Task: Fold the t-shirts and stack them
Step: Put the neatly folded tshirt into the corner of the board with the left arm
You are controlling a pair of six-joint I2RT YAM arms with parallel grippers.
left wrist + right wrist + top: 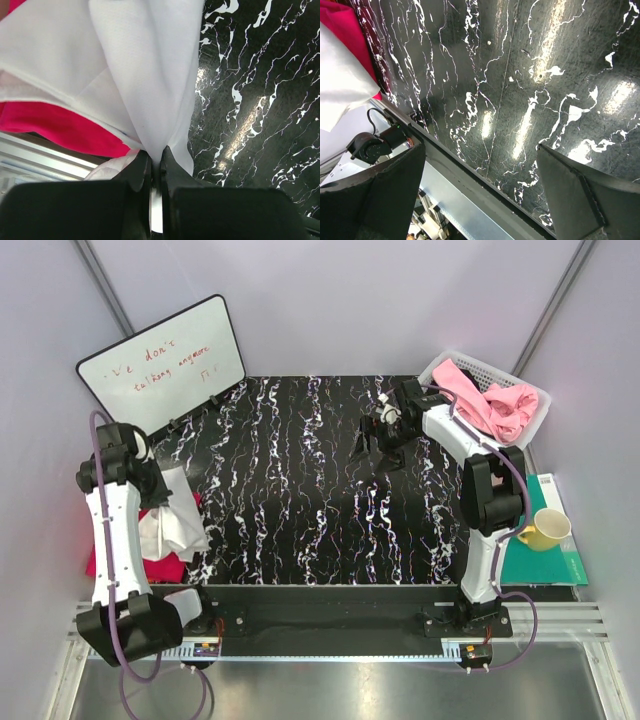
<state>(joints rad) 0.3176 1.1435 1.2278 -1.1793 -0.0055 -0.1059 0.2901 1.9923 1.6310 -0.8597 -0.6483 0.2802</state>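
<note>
The white t-shirt point(135, 65) is pinched in my left gripper point(156, 156), whose jaws are pressed together on a fold of the cloth. Only the left wrist view shows that grip; from above, the arm covers it. Just under the white cloth lies a magenta-red t-shirt point(60, 127), at the left near corner of the table point(250, 100), reaching past its edge.

My right gripper point(481, 150) hangs spread wide above the dark marbled top, toward the far right. Its wrist view catches both shirts in one corner. Between the two arms the tabletop lies open.

From above I also see a pink t-shirt point(490, 400) heaped in the basket point(535, 390) at the far right corner. I count one white and one red. I cannot split the pink heap into separate shirts.
</note>
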